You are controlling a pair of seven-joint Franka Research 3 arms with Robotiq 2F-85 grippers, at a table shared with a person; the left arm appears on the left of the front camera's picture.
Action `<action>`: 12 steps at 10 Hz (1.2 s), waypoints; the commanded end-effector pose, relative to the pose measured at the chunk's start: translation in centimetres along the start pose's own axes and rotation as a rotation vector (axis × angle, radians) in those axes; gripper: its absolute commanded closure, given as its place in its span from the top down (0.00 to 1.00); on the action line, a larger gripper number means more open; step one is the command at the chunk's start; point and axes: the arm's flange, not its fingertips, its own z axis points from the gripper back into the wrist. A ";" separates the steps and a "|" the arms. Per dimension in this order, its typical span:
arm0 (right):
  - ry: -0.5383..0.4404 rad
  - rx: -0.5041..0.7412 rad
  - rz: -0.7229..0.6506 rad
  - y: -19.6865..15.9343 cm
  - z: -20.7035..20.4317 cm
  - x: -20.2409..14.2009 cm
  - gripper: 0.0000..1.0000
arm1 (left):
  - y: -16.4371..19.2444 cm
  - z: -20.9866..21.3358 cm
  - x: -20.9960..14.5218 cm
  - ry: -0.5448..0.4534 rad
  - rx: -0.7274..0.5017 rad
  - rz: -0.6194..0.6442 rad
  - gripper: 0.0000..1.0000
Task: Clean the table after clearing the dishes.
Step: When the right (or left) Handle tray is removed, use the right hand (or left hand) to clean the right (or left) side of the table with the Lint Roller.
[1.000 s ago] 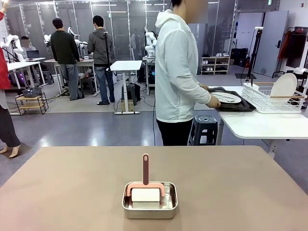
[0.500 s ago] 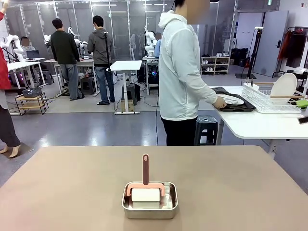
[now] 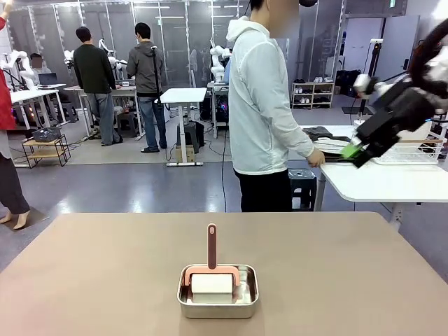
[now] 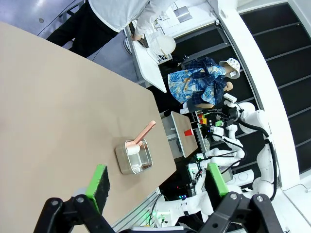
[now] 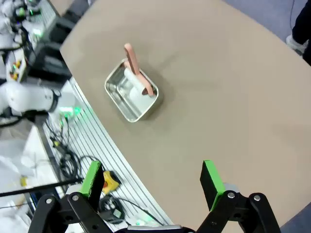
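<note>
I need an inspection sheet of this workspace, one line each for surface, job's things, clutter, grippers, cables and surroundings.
Surface: table, brownish top, bare apart from one pan.
Job's things: white plate on the white side table, next to the person's hand; steel pan near the robot's edge, with a pink-handled roller resting in it.
Clutter: none on the table.
Grippers: left gripper open, empty, above the table; right gripper open, empty, raised.
Cables: black cables below the table's edge.
Surroundings: dish rack on the side table, stool beside it, people farther off.
</note>
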 end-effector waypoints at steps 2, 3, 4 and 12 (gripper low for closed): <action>0.132 -0.090 0.088 2.1 -5.6 1.9 1.00 | -0.2 0.2 0.0 -0.005 -0.010 0.008 1.00; 0.145 -0.124 0.154 3.4 -7.5 3.2 1.00 | -0.2 0.2 0.0 -0.005 -0.010 0.008 1.00; 0.157 -0.176 0.233 4.8 -9.8 5.0 1.00 | -0.2 0.2 0.0 -0.005 -0.010 0.008 1.00; 0.325 -0.122 0.455 9.1 -18.5 10.0 1.00 | -0.2 0.2 0.0 -0.005 -0.010 0.008 1.00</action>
